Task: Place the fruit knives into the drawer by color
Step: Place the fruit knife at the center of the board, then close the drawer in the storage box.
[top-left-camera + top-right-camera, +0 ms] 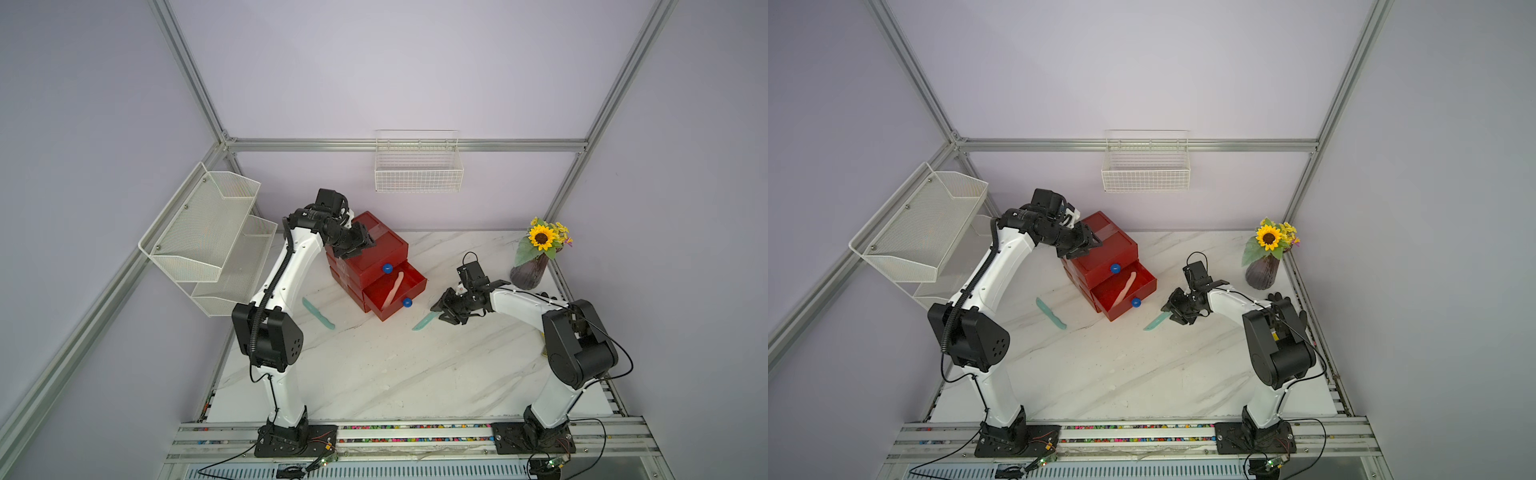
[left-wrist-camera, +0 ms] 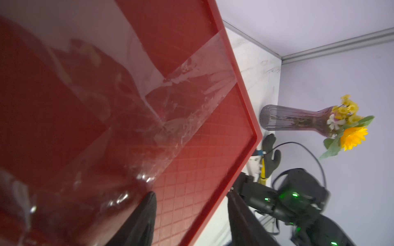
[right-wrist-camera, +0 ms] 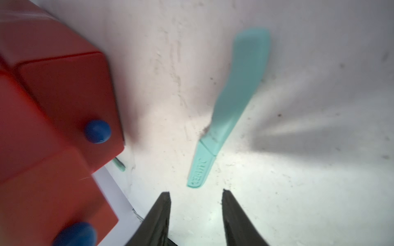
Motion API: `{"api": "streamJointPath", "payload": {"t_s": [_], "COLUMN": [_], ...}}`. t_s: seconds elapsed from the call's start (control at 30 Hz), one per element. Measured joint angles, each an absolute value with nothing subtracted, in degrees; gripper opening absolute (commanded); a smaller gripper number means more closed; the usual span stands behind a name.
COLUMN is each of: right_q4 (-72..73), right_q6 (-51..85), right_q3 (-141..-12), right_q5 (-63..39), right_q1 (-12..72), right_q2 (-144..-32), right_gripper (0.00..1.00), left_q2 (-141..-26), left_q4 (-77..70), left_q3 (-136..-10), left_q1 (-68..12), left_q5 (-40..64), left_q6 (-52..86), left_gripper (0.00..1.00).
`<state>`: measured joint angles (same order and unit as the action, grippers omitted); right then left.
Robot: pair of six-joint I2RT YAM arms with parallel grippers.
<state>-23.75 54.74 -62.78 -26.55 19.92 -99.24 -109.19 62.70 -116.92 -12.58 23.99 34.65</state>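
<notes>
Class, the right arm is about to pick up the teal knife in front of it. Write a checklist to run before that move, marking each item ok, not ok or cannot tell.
1. The right gripper stands open: ok.
2. The teal knife lies flat on the table, clear of other things: ok.
3. Knife between the fingers: not ok; its end lies just ahead of the fingertips.
4. A drawer open for teal: not ok; the open drawer holds a pink knife.
5. The left gripper steadies the red cabinet: cannot tell; its fingers straddle the top edge, contact unclear.
</notes>
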Motion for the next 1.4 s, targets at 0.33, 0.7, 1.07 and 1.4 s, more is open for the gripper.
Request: {"api": "streamJointPath", "payload": {"t_s": [0.33, 0.7, 1.07, 1.4], "right_q4": [-22.5, -18.5, -14.1, -11.8], "right_q6": [55.2, 57.5, 60.4, 63.4], "right_q3": [-68.3, -78.0, -88.7, -91.8], "right_q5": [-29.1, -32.3, -35.7, -38.3], "right_q1": [19.9, 23.0, 25.3, 25.4], "right_q2": [-100.1, -108.8, -118.5, -122.4], "right_gripper": [0.00, 0.00, 0.00, 0.00], "left_q2": [-109.7, -109.6, -109.2, -108.9], "left_q4": [63.5, 62.3, 60.7, 59.5], "left_q3": [-116.5, -114.0, -112.6, -111.7], "left_q1": [-12.9, -12.9, -12.9, -12.8], "left_q5": [24.5, 25.5, 26.5, 26.6], "left_q6": [33.3, 33.1, 31.9, 31.8], "left_gripper": [0.06, 0.05, 0.03, 0.04]}}
